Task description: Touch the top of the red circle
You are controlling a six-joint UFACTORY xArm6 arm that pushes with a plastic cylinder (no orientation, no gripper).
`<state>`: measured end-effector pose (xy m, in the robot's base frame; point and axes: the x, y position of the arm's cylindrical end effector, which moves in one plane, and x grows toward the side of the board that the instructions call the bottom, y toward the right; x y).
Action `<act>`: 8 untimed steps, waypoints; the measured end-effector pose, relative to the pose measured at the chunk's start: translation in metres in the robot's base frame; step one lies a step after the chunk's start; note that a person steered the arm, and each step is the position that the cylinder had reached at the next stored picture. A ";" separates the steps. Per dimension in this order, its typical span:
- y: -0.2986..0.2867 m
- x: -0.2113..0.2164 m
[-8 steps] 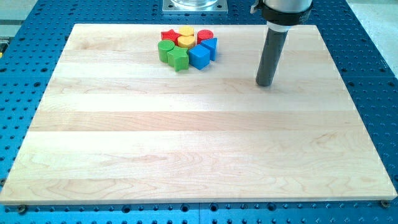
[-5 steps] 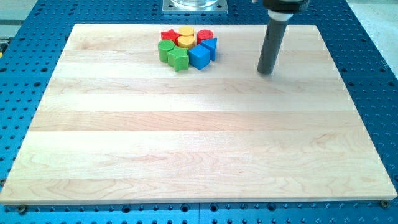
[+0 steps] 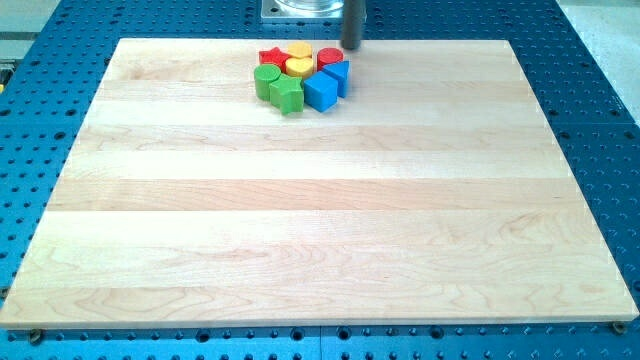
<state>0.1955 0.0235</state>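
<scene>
Entry, largest item first. You have the wooden board [image 3: 320, 220] lying on a blue perforated table [image 3: 600, 80]; no lettering, brand or label can be read on either.

At the view's top edge, a metal mounting plate [image 3: 300, 10], partly cut off.

My tip [image 3: 351, 47]: the dark rod comes down at the board's top edge, just up and to the view's right of the block cluster. You have no jaws or hand to report on this rod; it holds nothing.

Cluster, packed together near the board's top:
- blue cube [image 3: 320, 91]
- green block [image 3: 287, 95]
- green cylinder [image 3: 265, 79]
- blue block [image 3: 338, 73], triangular
- red star-like block [image 3: 271, 57]
- two yellow blocks [image 3: 299, 66]
- red circle [image 3: 330, 57]: an upright cylinder, round face up, at the cluster's top right, nearest my tip.
</scene>
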 end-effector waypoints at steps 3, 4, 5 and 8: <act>-0.096 0.005; -0.061 0.005; -0.027 -0.003; 0.022 0.023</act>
